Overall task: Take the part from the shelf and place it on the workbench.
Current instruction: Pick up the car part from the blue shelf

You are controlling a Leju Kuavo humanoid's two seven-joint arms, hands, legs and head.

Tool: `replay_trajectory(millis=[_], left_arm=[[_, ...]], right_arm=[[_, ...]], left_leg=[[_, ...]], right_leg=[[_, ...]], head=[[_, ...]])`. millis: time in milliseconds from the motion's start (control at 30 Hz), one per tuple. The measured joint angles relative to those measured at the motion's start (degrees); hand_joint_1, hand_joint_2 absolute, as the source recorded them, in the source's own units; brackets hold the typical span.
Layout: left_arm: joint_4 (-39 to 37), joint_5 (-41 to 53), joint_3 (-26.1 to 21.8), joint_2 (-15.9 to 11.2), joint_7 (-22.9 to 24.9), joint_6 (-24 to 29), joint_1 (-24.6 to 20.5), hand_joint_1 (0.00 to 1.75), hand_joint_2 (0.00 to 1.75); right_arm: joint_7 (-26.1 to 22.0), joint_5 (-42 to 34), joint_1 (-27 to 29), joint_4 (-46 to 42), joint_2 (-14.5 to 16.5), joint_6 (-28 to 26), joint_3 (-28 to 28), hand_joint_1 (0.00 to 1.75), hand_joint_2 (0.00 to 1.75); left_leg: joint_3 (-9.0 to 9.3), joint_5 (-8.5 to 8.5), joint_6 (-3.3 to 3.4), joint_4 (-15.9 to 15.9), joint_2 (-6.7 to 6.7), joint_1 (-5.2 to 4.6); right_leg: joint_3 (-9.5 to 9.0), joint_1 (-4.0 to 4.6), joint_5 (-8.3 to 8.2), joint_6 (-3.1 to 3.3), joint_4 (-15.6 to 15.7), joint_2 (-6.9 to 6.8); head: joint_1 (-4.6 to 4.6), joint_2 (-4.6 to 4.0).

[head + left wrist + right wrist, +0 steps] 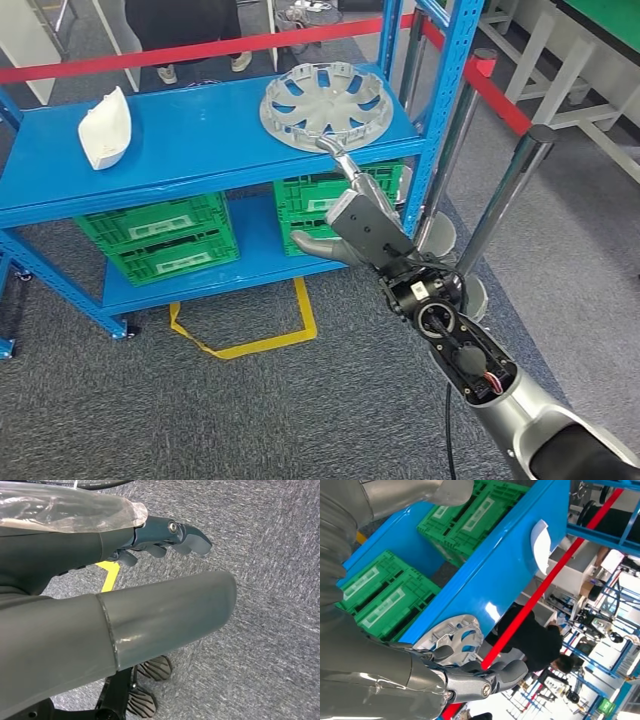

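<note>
Right hand (355, 215) at shelf (189, 140) near edge, fingers apart, one touching hubcap (326, 104) rim. Left hand (113, 595) fingers apart, holding nothing.

Floor: grey carpet (226, 420) with a yellow tape outline (249, 335). Furniture: blue metal shelf (196, 150); four green crates (162, 238) on its lower level. Barrier: red tape (189, 50) on silver posts (506, 195). Person standing behind.
</note>
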State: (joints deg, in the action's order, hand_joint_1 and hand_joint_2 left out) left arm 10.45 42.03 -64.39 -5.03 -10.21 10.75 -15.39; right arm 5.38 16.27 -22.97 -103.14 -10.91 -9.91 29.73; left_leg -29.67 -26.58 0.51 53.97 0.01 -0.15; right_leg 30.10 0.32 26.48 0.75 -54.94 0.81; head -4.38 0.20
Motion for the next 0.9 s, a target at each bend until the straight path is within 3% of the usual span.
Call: replay_trajectory(millis=[900], left_arm=[[0.00,-0.21,0.00,0.50,0.00,0.97,-0.05,0.00,0.00]], right_arm=[[1.31,-1.10,-0.49,0.57,-0.36,-1.51,0.00,0.00,1.75]], left_leg=[[0.00,0.00,0.00,0.00,0.00,0.00]], right_leg=[[0.01,0.00,0.00,0.00,0.00,0.00]], head=[[0.01,0.00]])
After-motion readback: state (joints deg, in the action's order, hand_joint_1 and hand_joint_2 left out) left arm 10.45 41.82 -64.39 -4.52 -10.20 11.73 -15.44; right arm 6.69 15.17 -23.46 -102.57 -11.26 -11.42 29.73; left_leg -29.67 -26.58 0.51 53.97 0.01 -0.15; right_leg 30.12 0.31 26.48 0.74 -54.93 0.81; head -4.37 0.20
